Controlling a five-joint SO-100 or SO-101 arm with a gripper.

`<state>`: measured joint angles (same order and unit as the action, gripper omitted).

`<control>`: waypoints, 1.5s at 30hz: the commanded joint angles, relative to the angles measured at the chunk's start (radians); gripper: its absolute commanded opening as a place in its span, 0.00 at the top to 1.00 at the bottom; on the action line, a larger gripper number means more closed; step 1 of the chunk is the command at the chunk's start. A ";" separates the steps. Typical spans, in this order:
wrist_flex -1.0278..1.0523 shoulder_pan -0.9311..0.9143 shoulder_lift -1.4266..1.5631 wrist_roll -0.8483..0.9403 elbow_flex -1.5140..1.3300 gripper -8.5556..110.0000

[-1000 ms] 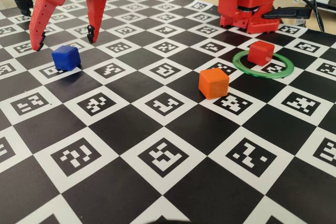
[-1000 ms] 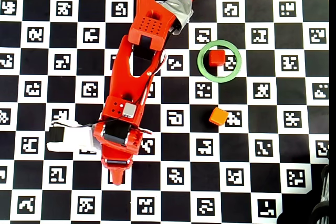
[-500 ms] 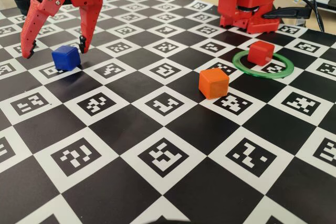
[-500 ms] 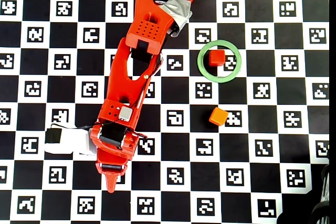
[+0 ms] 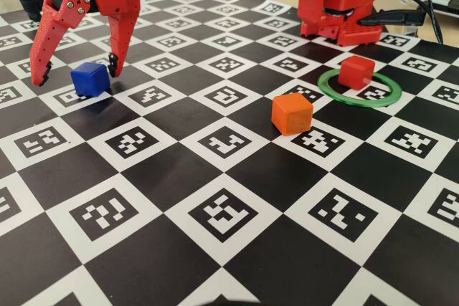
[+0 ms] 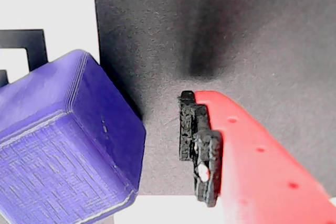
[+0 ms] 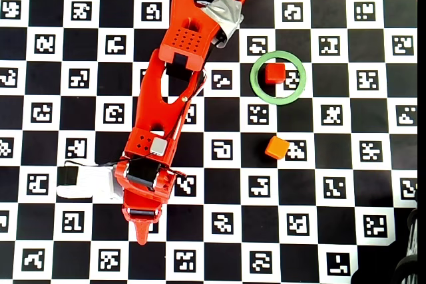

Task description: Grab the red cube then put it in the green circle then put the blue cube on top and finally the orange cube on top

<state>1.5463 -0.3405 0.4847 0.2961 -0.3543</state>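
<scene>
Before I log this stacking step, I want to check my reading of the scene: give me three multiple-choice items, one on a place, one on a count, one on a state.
1. Where is the red cube?
A. Inside the green circle
B. On the orange cube
C. Between the gripper's fingers

2. How many cubes lie on the board in the fixed view?
A. Two
B. Three
C. Four

3. What is the state of the gripper?
A. Shut on the blue cube
B. Open around the blue cube
C. Open over the orange cube

Answers:
1. A: the overhead view shows the red cube within the ring.
2. B: red, orange and blue.
3. B: the fixed view shows a finger on each side of the blue cube, with a gap in the wrist view.
</scene>
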 commanded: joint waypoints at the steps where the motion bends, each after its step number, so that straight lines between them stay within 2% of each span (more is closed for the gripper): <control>1: -0.015 -0.017 0.051 0.014 0.110 0.52; 13: -0.061 -0.015 0.041 0.101 0.098 0.52; 45: -0.064 -0.003 0.043 0.468 0.092 0.52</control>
<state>1.4849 -0.3405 0.4847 0.7363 -0.3543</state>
